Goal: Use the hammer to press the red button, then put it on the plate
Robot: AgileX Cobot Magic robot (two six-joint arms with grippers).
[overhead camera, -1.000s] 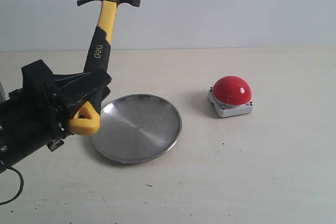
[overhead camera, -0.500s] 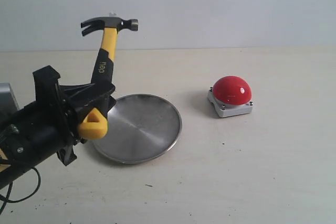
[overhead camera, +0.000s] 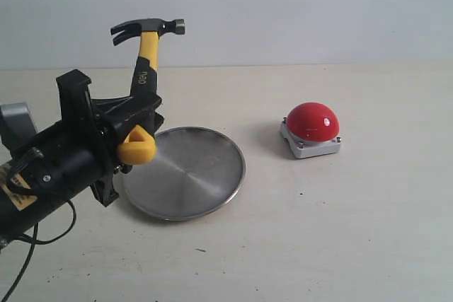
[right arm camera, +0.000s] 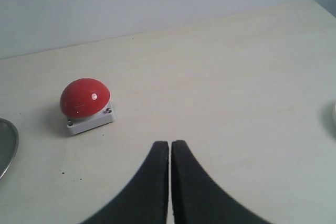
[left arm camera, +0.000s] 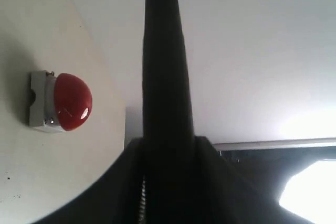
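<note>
Hammer: upright, pinched at the black handle; dark head high above the pincer, yellow looped end just below it.
Left gripper: clamped on that handle.
Plate: on the table, just beside this pincer, partly behind it.
Red button: well apart from the pincer, beyond the plate.
Right gripper: fingers pressed together, nothing between; outside the exterior view.
Hidden: head cut off in left wrist view, handle only a dark bar.
Writing: white lettering on the handle, reading 'deli'.
</note>
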